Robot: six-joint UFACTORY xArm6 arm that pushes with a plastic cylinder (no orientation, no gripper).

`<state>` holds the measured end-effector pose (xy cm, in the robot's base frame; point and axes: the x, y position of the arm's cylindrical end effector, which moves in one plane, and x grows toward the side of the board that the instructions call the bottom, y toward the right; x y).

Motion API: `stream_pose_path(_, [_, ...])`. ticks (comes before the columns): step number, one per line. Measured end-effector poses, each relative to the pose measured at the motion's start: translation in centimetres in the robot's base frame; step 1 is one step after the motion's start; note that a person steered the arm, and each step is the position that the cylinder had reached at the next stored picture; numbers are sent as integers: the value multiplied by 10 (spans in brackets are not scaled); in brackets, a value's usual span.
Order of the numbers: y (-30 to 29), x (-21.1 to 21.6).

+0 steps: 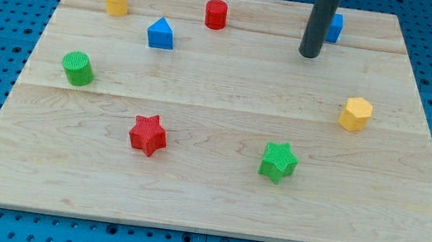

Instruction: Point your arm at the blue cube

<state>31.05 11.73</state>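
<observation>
The blue cube (335, 28) sits near the view's top right of the wooden board (207, 187), partly hidden behind my dark rod. My tip (309, 55) rests on the board just below and left of the blue cube, a short gap away from it. The rod rises up out of the view's top.
A yellow hexagonal block (356, 113) lies at the right. A green star (278, 161) and a red star (147, 134) lie lower down. A green cylinder (78, 68), blue triangular block (160, 33), red cylinder (216, 13) and yellow block (116, 0) lie to the left.
</observation>
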Motion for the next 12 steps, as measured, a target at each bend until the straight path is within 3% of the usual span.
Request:
stream_pose_path(4, [-122,9])
stream_pose_path(6, [-125,93])
stream_pose_path(7, [-125,94])
stream_pose_path(8, [-96,88])
stream_pose_path(11, [-176,-31])
stream_pose_path(12, [-225,-34])
